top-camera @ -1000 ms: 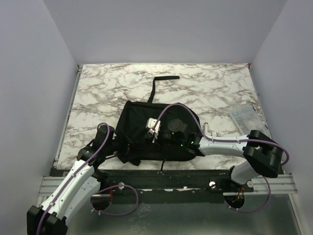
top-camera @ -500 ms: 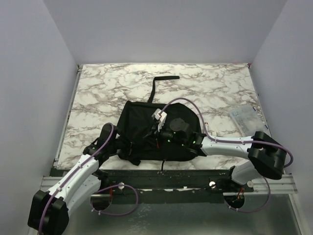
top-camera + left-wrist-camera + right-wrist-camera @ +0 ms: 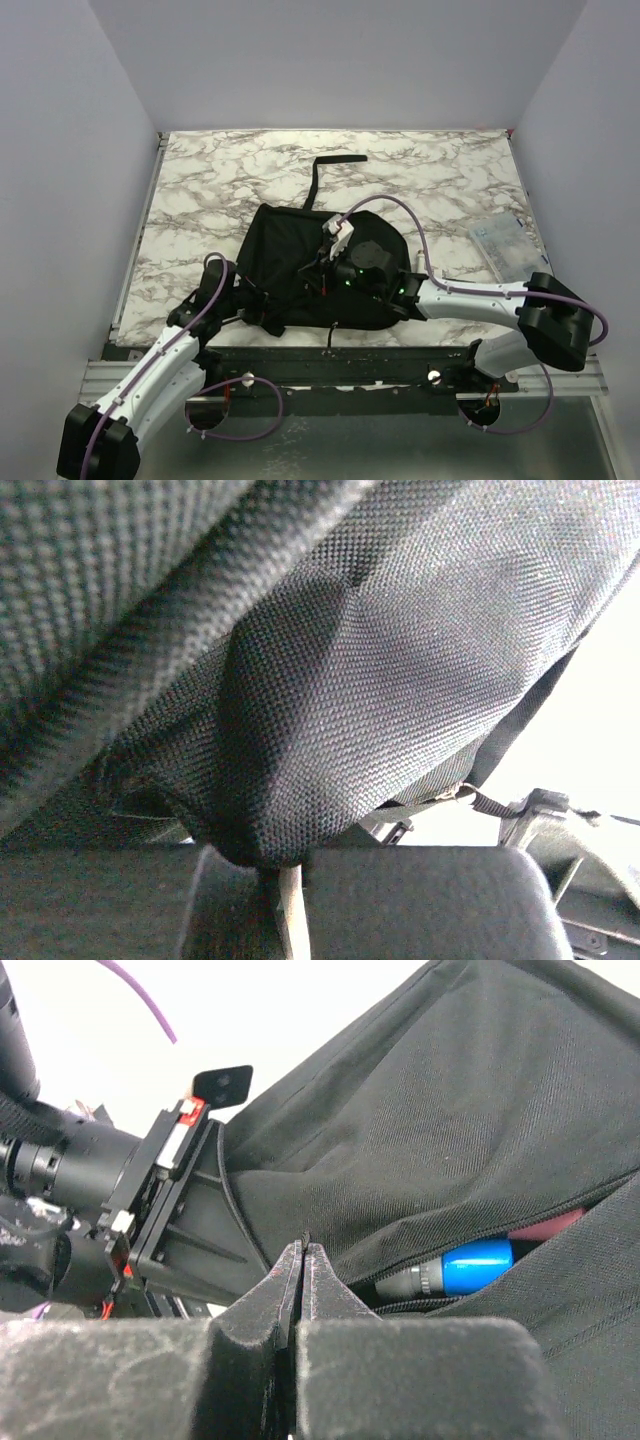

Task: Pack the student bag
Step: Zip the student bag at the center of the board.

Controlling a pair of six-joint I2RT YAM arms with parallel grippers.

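The student bag [image 3: 290,265], a soft black backpack, lies flat at the table's near middle, its strap [image 3: 320,178] stretched away from me. My left gripper [image 3: 250,303] is at the bag's near left edge, shut on a fold of the bag's fabric [image 3: 300,730]. My right gripper [image 3: 322,276] is over the bag's middle, shut on a thin black tab [image 3: 304,1242] at the zip, seemingly the zip pull. The zip gapes in the right wrist view, showing a blue and grey cylinder [image 3: 465,1267] and something pink [image 3: 548,1228] inside.
A clear plastic pouch [image 3: 502,240] lies at the table's right side. A strap with a buckle [image 3: 470,796] hangs under the bag near my left fingers. The left arm's wrist [image 3: 150,1215] sits close beside my right fingertips. Walls enclose the table on three sides.
My left gripper has closed on the bag's fabric. My right wrist has turned, its fingertips almost in place above the bag, staying shut.
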